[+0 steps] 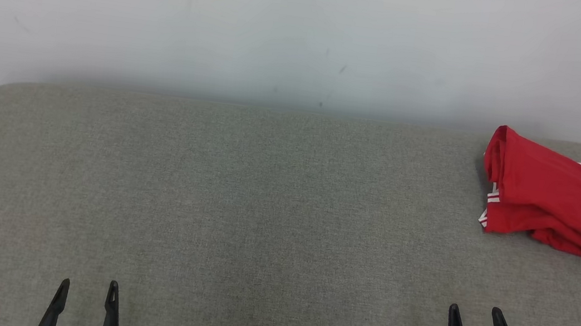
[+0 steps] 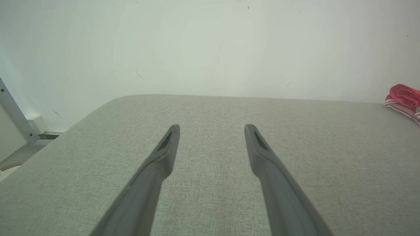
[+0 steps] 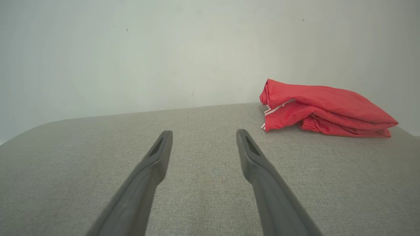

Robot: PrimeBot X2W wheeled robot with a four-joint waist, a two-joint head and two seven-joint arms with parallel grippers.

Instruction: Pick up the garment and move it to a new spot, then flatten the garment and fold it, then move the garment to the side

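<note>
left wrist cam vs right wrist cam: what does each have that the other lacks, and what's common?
Left wrist: the left gripper, open, and a pale metal strut off the table's edge at that view's left.
Right wrist: the right gripper, open, and the full folded outline of the garment.
Shared: the grey fabric table, the white wall and the red garment with white stripes, which is just a sliver at the left wrist view's right edge. Neither gripper touches it.

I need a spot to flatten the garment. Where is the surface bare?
The grey surface is bare from its left edge through the middle, ahead of the left claw and right claw. Only the far right corner is crowded: the red garment.
</note>
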